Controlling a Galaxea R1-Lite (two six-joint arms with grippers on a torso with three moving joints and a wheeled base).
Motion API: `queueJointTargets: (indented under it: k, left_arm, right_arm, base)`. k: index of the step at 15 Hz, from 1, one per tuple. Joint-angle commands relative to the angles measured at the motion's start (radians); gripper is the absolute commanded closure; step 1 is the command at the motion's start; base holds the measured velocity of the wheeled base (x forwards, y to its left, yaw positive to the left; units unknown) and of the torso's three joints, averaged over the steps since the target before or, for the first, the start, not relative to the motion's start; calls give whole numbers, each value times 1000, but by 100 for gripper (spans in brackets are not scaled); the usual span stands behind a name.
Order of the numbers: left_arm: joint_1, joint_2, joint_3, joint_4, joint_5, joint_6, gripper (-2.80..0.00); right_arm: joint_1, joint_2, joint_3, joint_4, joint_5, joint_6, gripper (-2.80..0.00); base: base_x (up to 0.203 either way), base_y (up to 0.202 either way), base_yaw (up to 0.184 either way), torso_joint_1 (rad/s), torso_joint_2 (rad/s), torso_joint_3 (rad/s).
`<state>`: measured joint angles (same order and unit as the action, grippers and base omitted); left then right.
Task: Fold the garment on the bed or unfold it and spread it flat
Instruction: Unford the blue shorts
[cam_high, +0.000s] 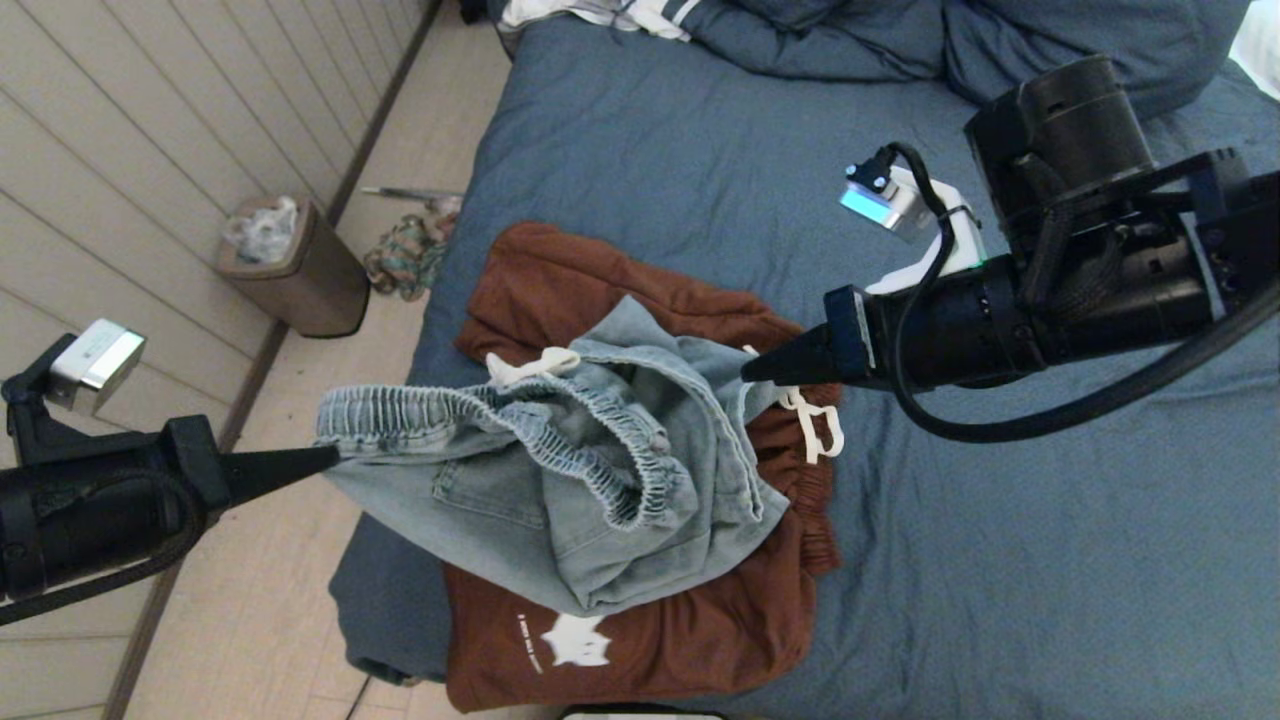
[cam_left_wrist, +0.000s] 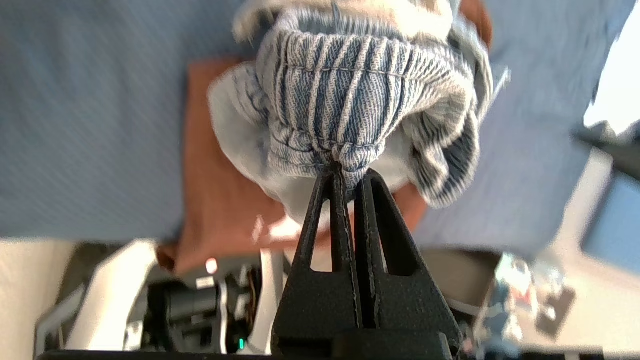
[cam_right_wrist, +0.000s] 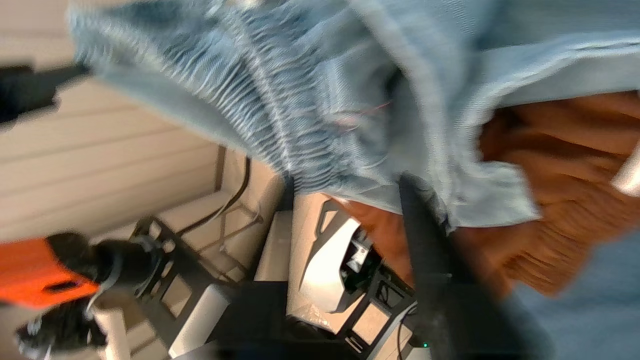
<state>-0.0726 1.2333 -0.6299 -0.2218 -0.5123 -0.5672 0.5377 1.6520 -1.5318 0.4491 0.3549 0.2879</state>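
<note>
Light-blue denim shorts (cam_high: 560, 480) lie bunched on a rust-brown garment (cam_high: 640, 640) near the left edge of the bed (cam_high: 1000, 520). My left gripper (cam_high: 335, 455) is shut on the shorts' elastic waistband (cam_left_wrist: 345, 100) and holds that end lifted out over the bed's edge. My right gripper (cam_high: 748, 373) is closing on the shorts' opposite edge. In the right wrist view both dark fingers show, apart, at the denim's edge.
White drawstrings (cam_high: 815, 425) of the brown garment lie just under the right gripper. A brown waste bin (cam_high: 300, 270) and a heap of cloth (cam_high: 405, 255) sit on the floor to the left. Rumpled blue bedding (cam_high: 850, 40) lies at the head of the bed.
</note>
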Motion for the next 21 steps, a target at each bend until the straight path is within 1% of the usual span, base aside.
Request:
queueJointTargets:
  k: [1, 2, 3, 6, 7, 8, 10, 11, 15, 19, 21]
  left_arm:
    - [45, 37, -8, -24, -3, -5, 0]
    - [61, 55, -8, -36, -6, -5, 0]
    - [83, 69, -8, -49, -26, -5, 0]
    - [164, 78, -11, -61, -117, -4, 0]
    - [184, 78, -10, -61, -137, -3, 0]
    - [200, 77, -8, -61, -149, -3, 0]
    - [201, 78, -3, -60, -155, -3, 0]
    - [201, 77, -2, -60, -155, -3, 0]
    - [203, 68, 1, -60, -157, -3, 0]
    - [203, 60, -1, -60, -157, -5, 0]
    - [217, 57, -4, -60, -159, -6, 0]
  right_arm:
    - [60, 67, -26, 2, -2, 4, 0]
    - [77, 103, -42, 2, -3, 6, 0]
    - [87, 140, -61, 3, -2, 7, 0]
    - [103, 221, -85, 3, -2, 6, 0]
    - [102, 247, -92, 3, -2, 6, 0]
    - [95, 274, -99, 2, -2, 7, 0]
    - [87, 326, -109, 2, -2, 8, 0]
    - [73, 347, -112, 0, -5, 7, 0]
    - [-34, 411, -131, -34, -3, 2, 0]
    - [-132, 416, -145, -36, -2, 4, 0]
    - [-189, 409, -127, -36, 0, 1, 0]
  base:
    - [0, 0, 0, 0, 0, 0]
    - [0, 0, 0, 0, 0, 0]
    - [0, 0, 0, 0, 0, 0]
    - [0, 0, 0, 0, 0, 0]
    - [0, 0, 0, 0, 0, 0]
    - [0, 0, 0, 0, 0, 0]
    - [0, 0, 0, 0, 0, 0]
    - [0, 0, 0, 0, 0, 0]
    - [0, 0, 0, 0, 0, 0]
    - [0, 0, 0, 0, 0, 0]
    - [0, 0, 0, 0, 0, 0]
